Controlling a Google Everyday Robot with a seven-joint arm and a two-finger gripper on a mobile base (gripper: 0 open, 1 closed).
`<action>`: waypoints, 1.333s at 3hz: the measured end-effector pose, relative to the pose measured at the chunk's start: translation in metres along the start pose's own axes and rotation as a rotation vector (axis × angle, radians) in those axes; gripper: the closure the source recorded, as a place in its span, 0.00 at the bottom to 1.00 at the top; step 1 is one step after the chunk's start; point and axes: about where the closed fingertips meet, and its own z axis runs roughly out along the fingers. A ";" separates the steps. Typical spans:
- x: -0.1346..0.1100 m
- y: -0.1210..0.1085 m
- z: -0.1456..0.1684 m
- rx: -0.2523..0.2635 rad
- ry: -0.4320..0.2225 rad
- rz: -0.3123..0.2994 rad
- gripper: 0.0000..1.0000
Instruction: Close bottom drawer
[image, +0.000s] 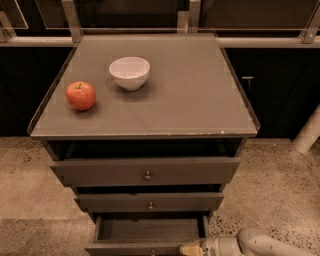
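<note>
The bottom drawer (150, 231) of the grey-brown cabinet stands pulled out, and its empty inside shows. Its slim front (130, 248) runs along the bottom edge of the view. My gripper (191, 248) comes in from the lower right on a pale arm (265, 244). Its tan tip lies against the right end of the drawer front. The middle drawer (149, 202) and the top drawer (146, 171) above it are each pulled out a little.
A red apple (80, 95) and a white bowl (129, 72) sit on the cabinet top (190, 95). Dark cupboards and a metal rail run behind. A white post (307, 132) stands at the right. Speckled floor lies on both sides.
</note>
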 end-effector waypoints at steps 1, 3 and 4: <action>0.008 -0.023 0.017 0.008 -0.016 0.030 0.88; 0.020 -0.063 0.050 0.030 -0.061 0.072 1.00; 0.019 -0.064 0.052 0.034 -0.067 0.075 1.00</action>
